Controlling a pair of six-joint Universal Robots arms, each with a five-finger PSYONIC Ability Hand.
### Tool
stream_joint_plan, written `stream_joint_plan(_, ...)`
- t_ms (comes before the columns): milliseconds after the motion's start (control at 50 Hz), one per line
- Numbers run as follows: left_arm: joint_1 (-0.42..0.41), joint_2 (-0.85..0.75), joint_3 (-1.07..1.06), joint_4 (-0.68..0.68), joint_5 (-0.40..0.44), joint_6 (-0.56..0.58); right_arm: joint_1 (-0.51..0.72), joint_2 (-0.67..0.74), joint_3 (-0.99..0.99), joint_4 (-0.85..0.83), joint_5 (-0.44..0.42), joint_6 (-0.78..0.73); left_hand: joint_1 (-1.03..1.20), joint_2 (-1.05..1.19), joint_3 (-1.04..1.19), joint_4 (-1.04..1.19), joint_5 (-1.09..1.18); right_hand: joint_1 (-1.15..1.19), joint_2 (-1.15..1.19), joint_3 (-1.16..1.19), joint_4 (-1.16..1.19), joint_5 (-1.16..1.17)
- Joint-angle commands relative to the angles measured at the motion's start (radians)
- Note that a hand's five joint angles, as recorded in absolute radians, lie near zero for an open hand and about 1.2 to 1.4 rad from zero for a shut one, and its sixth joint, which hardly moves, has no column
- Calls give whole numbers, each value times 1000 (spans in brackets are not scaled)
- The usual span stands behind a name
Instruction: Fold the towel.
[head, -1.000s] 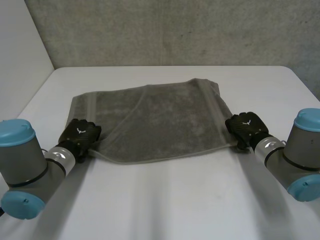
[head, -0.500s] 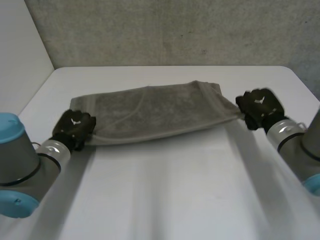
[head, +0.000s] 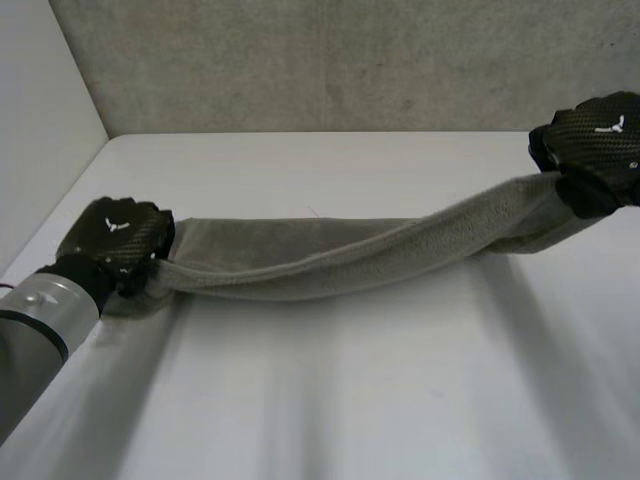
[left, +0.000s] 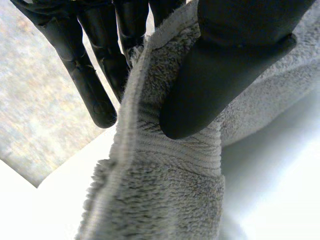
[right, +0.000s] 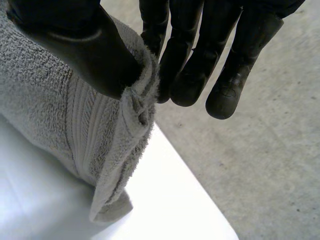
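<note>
A grey towel (head: 330, 255) is stretched between my two hands and sags in the middle, its lower part resting on the white table (head: 330, 400). My left hand (head: 115, 235) holds the towel's left end low over the table; its thumb (left: 210, 85) pinches the towel (left: 160, 190) against the fingers (left: 95, 95). My right hand (head: 595, 145) holds the right end lifted high at the far right; its thumb (right: 85, 50) pinches the towel's edge (right: 95, 135) against the fingers (right: 200, 60).
A grey concrete-like wall (head: 330, 60) stands behind the table's far edge. A white side wall (head: 40, 120) rises at the left. The table's corner and the grey floor (right: 270, 165) lie under the right hand.
Both hands closed on the towel's near corners and lifted them away from me. The flat towel is now gathered into a long hanging band, with the right end raised higher.
</note>
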Motion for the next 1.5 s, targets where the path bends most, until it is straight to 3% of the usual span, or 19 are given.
stream_joint_plan(20,7,-97,38,7,-2,32,4,129,-13,-5,-5,-45,197,180,182,179,361,73,78,64,64,62)
stream_joint_plan(180,12,-332,182,37,-2,170,15,364,-133,-37,15,-75,197,180,182,179,361,73,78,64,64,62)
stream_joint_plan(220,12,-422,265,38,0,251,30,452,-192,-83,47,-71,197,180,182,179,361,73,78,64,64,62)
stream_joint_plan(380,-2,-649,541,37,0,402,107,620,-318,-273,178,-64,197,180,182,179,361,73,78,64,64,62)
stream_joint_plan(560,-13,-852,795,43,0,422,154,740,-369,-486,216,-54,197,180,182,179,361,73,78,64,64,62)
stream_joint_plan(700,-14,-973,909,173,-2,423,171,829,-412,-607,248,-58,197,180,182,179,361,73,78,64,64,62)
stream_joint_plan(860,-26,-1015,908,361,-2,423,168,919,-479,-618,250,-64,197,180,182,179,361,73,78,64,64,62)
stream_joint_plan(1040,-42,-1036,902,408,-2,423,162,971,-507,-620,245,-68,197,180,182,179,361,73,78,64,64,62)
stream_joint_plan(1060,-45,-1039,902,408,-2,423,162,979,-509,-620,245,-68,157,140,142,139,320,-240,-235,-249,-249,-251)
stream_joint_plan(1080,-48,-1039,900,408,-3,423,161,984,-510,-620,247,-68,-250,-267,-265,-269,-87,-705,-700,-714,-714,-716)
stream_joint_plan(1100,-48,-1039,900,408,-3,423,161,984,-510,-620,247,-68,-254,-271,-269,-273,-91,-709,-705,-719,-719,-721)
stream_joint_plan(1120,-49,-1039,899,408,-6,423,161,985,-510,-620,249,-66,-621,-638,-636,-639,-457,-1073,-1068,-1082,-1082,-1084)
stream_joint_plan(1140,-52,-1038,897,408,-15,423,161,985,-510,-620,250,-64,-860,-877,-875,-878,-697,-1148,-1144,-1158,-1158,-1160)
stream_joint_plan(1180,-56,-1035,896,408,-18,423,161,981,-510,-620,252,-63,-958,-975,-973,-976,-795,-1148,-1144,-1158,-1158,-1160)
stream_joint_plan(1360,-57,-989,850,405,-20,420,161,857,-490,-618,279,-16,-965,-982,-980,-983,-802,-1148,-1144,-1158,-1158,-1160)
stream_joint_plan(1500,-22,-805,709,394,-20,353,156,705,-400,-600,276,87,-962,-979,-977,-980,-799,-1148,-1144,-1158,-1158,-1160)
